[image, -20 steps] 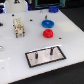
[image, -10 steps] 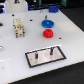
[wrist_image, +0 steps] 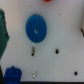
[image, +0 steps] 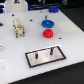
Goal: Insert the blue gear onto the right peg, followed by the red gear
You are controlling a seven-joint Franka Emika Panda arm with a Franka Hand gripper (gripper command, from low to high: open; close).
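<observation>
Exterior view, left to right. A beige, boxy object (image: pixel 18 26) stands in the upper left of the frame on the white table (image: pixel 70 40). The grey black-edged plate (image: pixel 46 55) lies in the lower centre and carries two dark upright pins; the right peg (image: pixel 51 50) is the one nearer the frame's right. The blue gear (image: pixel 47 22) lies flat in the upper centre, with the red gear (image: pixel 48 33) just below it in the frame, close by but apparently not touching. Both are well apart from the plate. Neither gear is on a peg, so the first insertion is judged not yet begun.

Wrist view. A small blue-and-dark object (wrist_image: pixel 12 75) sits at the lower left corner. The blue gear (wrist_image: pixel 36 28) lies in the upper centre, its hub visible. A sliver of the red gear (wrist_image: pixel 48 1) shows at the top edge.

The gripper shows only one finger, at the left edge of the wrist view, so whether it is parted or closed cannot be told.

Recommendation for the step in hand, the pickup of the blue gear: centre over the hub before descending, grip evenly so the disc stays level, and keep clear of the red gear alongside. A tilted gear would likely bind on so thin a peg.
</observation>
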